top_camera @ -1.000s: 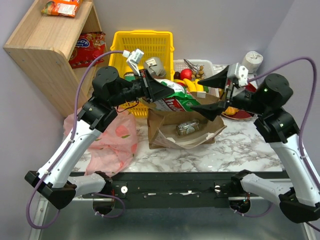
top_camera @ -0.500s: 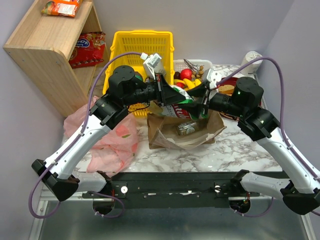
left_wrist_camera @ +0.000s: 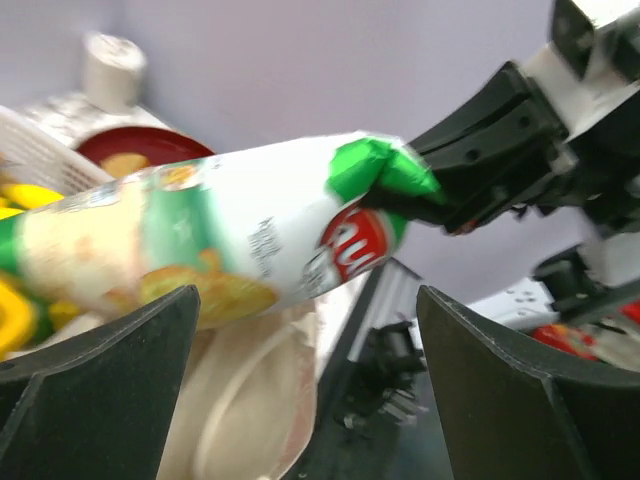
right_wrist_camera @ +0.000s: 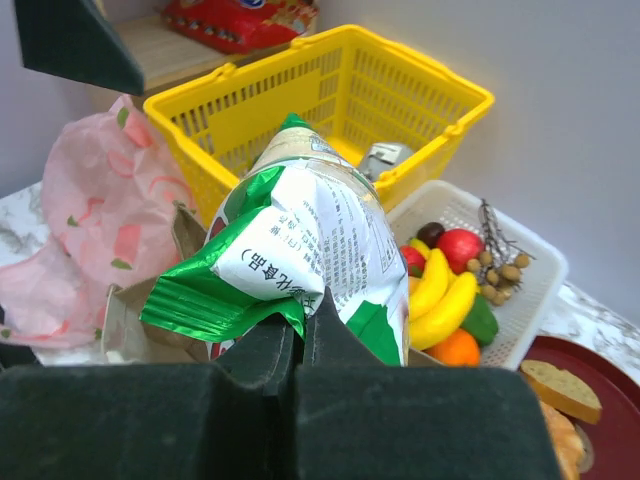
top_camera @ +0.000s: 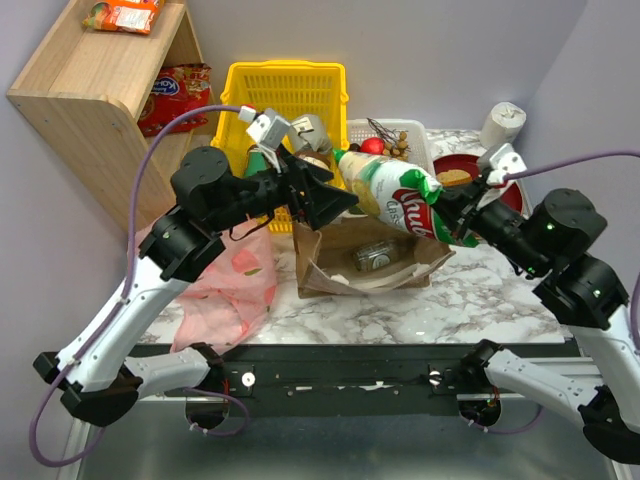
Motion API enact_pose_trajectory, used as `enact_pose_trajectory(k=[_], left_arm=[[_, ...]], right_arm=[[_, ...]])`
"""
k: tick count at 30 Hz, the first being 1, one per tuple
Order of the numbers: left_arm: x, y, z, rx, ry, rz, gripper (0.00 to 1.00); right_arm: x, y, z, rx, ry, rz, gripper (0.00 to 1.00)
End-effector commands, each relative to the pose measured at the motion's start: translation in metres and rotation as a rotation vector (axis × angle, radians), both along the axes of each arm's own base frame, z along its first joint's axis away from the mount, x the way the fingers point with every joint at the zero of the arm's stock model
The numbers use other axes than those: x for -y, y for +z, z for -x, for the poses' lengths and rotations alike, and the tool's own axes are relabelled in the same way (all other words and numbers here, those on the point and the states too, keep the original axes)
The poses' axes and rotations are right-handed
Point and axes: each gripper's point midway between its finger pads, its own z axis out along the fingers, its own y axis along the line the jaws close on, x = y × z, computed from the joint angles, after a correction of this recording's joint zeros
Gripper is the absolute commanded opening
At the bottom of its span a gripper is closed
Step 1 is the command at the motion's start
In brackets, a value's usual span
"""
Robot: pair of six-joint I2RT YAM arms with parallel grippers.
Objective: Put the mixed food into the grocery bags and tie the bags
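- Top external view: my right end effector (top_camera: 458,212) grips the green crisp packet (top_camera: 392,195) by its end, above the brown paper bag (top_camera: 330,262).
- My left end effector (top_camera: 330,197) is wide open near it.

Crisp packet (top_camera: 395,200): green and cream, red logo. Paper bag (top_camera: 322,264): plain brown; plastic bag (top_camera: 235,285): translucent pink, darker red prints. Bananas (right_wrist_camera: 434,290): yellow; round fruit (right_wrist_camera: 457,347): orange; basket (top_camera: 285,67): yellow lattice; tabletop (top_camera: 480,295): white marble, grey veins.
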Motion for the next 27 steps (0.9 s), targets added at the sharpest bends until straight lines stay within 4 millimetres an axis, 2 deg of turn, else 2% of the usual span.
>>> enact_pose_trajectory(k=[1,4,5,7,8,10,11,14,17,20,27], left_arm=[[-0.049,0.006,-0.018,0.139,0.266,-0.085,0.99],[-0.077,-0.014,-0.028,0.117,0.412,-0.155,0.99],[-0.082,-0.036,-0.030,0.070,0.437,-0.214,0.99],[-0.089,-0.061,-0.029,0.007,0.463,-0.269,0.99],[-0.090,-0.091,-0.028,-0.060,0.457,-0.334,0.99],[-0.086,-0.116,-0.019,-0.149,0.419,-0.347,0.98],[-0.083,-0.142,-0.017,-0.200,0.407,-0.374,0.97],[-0.065,-0.169,0.000,-0.307,0.298,-0.323,0.95],[-0.061,-0.185,0.003,-0.351,0.288,-0.302,0.93],[-0.062,-0.190,0.001,-0.359,0.306,-0.304,0.92],[-0.046,-0.192,-0.001,-0.373,0.257,-0.235,0.91]], right_arm=[[0.043,0.027,0.003,0.035,-0.180,-0.026,0.01],[0.044,0.031,0.018,0.039,-0.132,-0.021,0.01],[0.045,0.031,0.022,0.032,-0.123,-0.027,0.01],[0.042,0.021,0.029,0.004,-0.083,0.001,0.01],[0.043,0.017,0.031,-0.006,-0.082,0.007,0.01],[0.038,0.010,0.039,-0.032,-0.032,0.016,0.01],[0.037,0.007,0.042,-0.040,-0.018,0.016,0.01],[0.038,0.009,0.052,-0.042,0.011,0.004,0.01],[0.042,0.010,0.057,-0.038,0.008,0.007,0.01],[0.045,0.018,0.061,-0.018,0.012,-0.008,0.01],[0.045,0.041,0.073,0.037,0.060,-0.032,0.01]])
